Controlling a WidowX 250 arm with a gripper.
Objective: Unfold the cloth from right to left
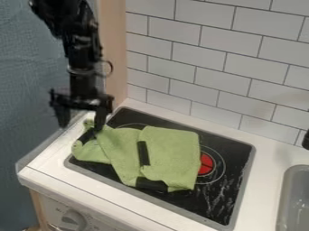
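The green cloth [172, 153] lies crumpled over the left and middle part of the black stove top [232, 198]. Its right part is doubled over into a squarish flap, and its left end bunches up near the stove's left edge. Dark patches show between its folds. At the upper left, the black gripper [82, 122] hangs over the cloth's left end with its two fingers spread wide. The right finger [101, 118] is just above the bunched cloth; whether it touches cannot be told. Nothing is held between the fingers.
A red burner mark [206, 164] shows at the cloth's right edge. White counter [265, 180] surrounds the stove, with a grey sink [296, 198] at the far right. Behind stands a tiled wall [211, 58]; a knob [73, 219] is on the front at lower left.
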